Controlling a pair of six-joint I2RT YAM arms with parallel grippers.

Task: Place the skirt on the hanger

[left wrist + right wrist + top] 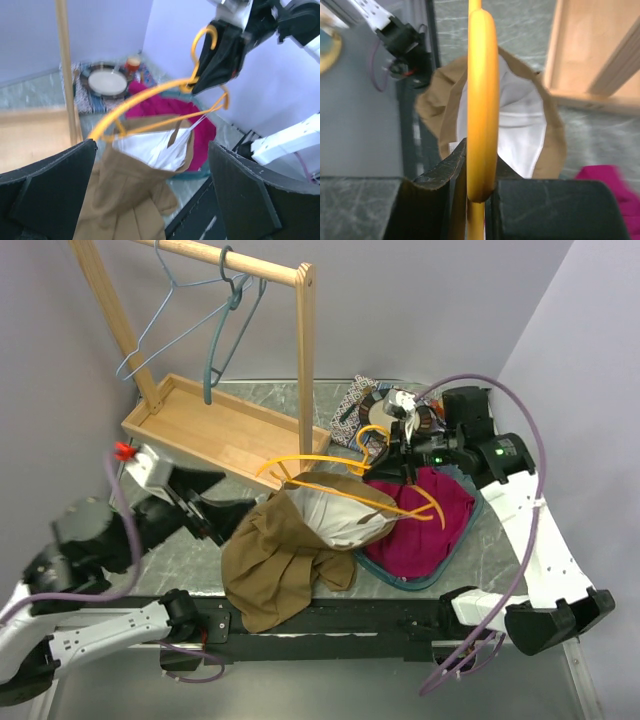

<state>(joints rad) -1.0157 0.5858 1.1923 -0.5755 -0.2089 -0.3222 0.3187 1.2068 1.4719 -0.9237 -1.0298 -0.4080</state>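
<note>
A tan skirt (275, 555) with a white lining (335, 515) hangs from a yellow hanger (340, 492) above the table's front middle. My right gripper (398, 458) is shut on the hanger near its hook; the right wrist view shows the yellow bar (482, 110) pinched between the fingers, with the skirt (552, 140) below. My left gripper (222, 515) is open, just left of the skirt, touching nothing. In the left wrist view the skirt (125, 195) and hanger (150, 95) lie between my spread fingers (47, 185).
A wooden rack (225, 420) with blue wire hangers (200, 310) stands at the back left. A teal tray (440, 565) holds a magenta garment (425, 515) on the right. Patterned cloth and a dish (375, 410) lie behind it.
</note>
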